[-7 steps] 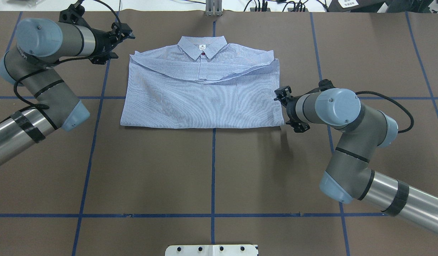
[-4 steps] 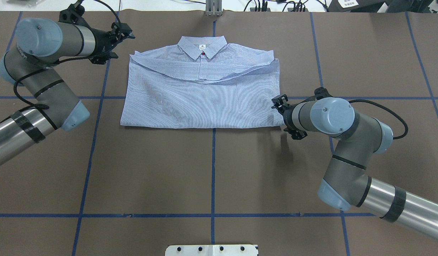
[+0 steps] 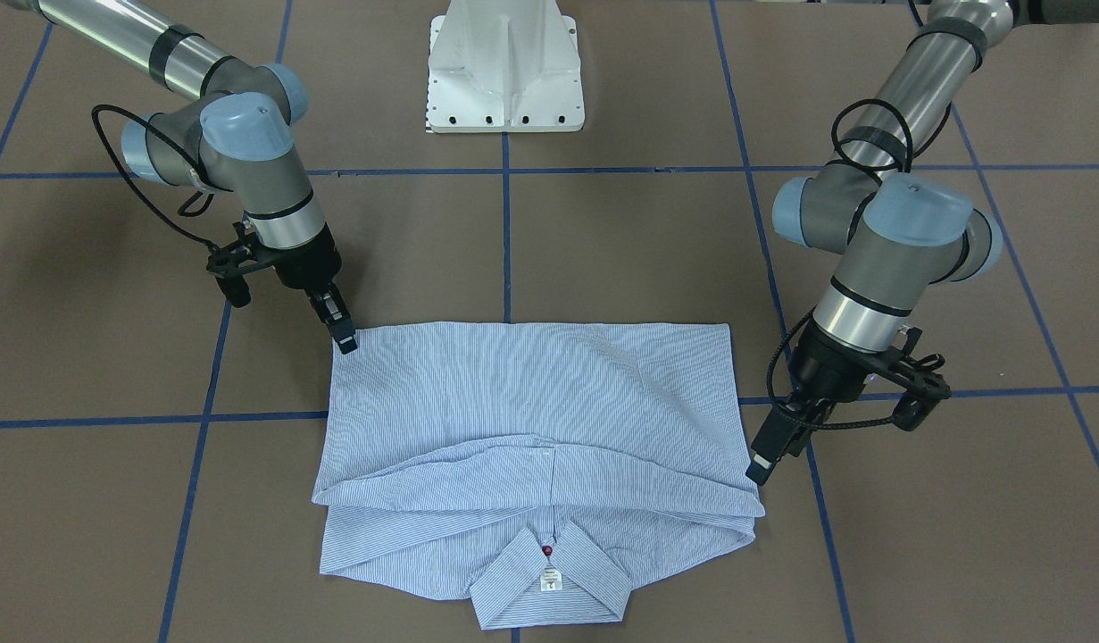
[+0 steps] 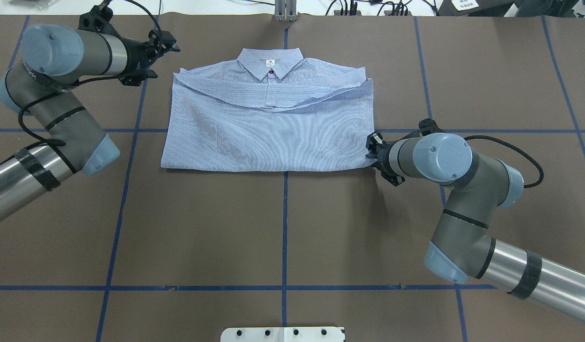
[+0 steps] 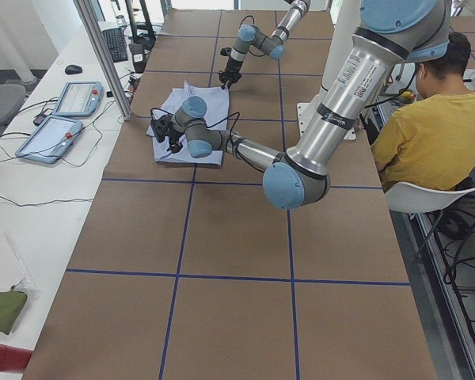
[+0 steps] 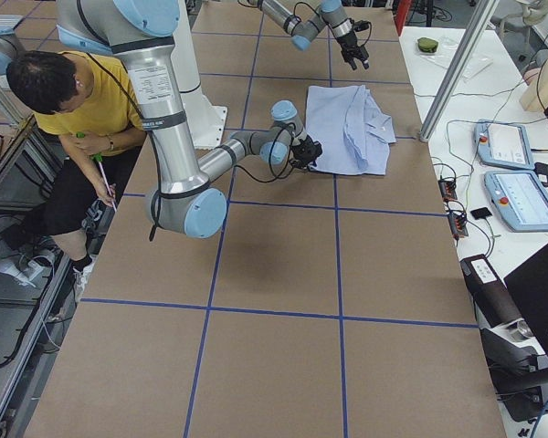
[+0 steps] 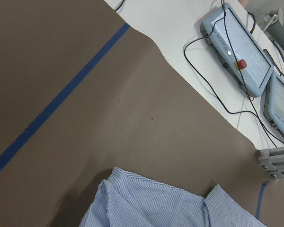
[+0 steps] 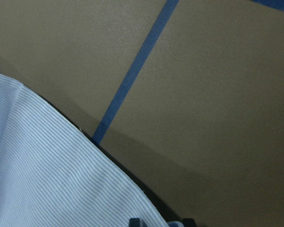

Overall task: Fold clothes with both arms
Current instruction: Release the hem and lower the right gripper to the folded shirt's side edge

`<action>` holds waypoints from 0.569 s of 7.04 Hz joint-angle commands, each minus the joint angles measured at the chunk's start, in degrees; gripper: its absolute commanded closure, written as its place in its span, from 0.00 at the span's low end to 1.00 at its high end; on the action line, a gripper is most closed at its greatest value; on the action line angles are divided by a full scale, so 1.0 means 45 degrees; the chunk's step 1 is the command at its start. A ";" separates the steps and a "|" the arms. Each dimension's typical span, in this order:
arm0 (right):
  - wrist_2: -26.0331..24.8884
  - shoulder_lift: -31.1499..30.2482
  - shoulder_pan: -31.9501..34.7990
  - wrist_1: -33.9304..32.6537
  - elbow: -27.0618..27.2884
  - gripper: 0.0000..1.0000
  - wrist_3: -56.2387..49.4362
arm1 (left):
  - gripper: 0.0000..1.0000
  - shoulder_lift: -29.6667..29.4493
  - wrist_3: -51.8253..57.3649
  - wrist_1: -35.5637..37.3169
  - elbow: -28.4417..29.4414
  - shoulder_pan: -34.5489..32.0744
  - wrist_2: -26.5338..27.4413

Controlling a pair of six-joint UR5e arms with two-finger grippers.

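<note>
One folded shirt (image 4: 273, 133) lies flat at the table's (image 4: 202, 228) 12 o'clock side, seen from overhead. The right gripper (image 3: 344, 338), angled down, touches its 4 o'clock hem corner, jaws slightly apart. The left gripper (image 3: 760, 466) hangs beside the 10 o'clock shoulder, and I cannot tell its jaw spacing.

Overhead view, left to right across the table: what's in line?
left arm → left gripper → shirt → right gripper → right arm
</note>
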 commanded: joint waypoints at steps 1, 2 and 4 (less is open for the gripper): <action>0.0038 -0.0506 0.0023 -0.0005 0.0803 1.00 0.0011 | 0.04 0.0000 -0.0007 0.0000 -0.0019 0.0000 -0.0049; 0.0155 -0.1594 -0.0073 -0.0044 0.2318 1.00 0.0011 | 0.04 -0.0020 -0.0085 0.0000 -0.0039 0.0019 -0.0050; 0.1222 -0.2772 -0.1104 -0.0102 0.4471 1.00 0.0671 | 0.06 0.0019 -0.0124 0.0020 -0.0951 0.0000 -0.0514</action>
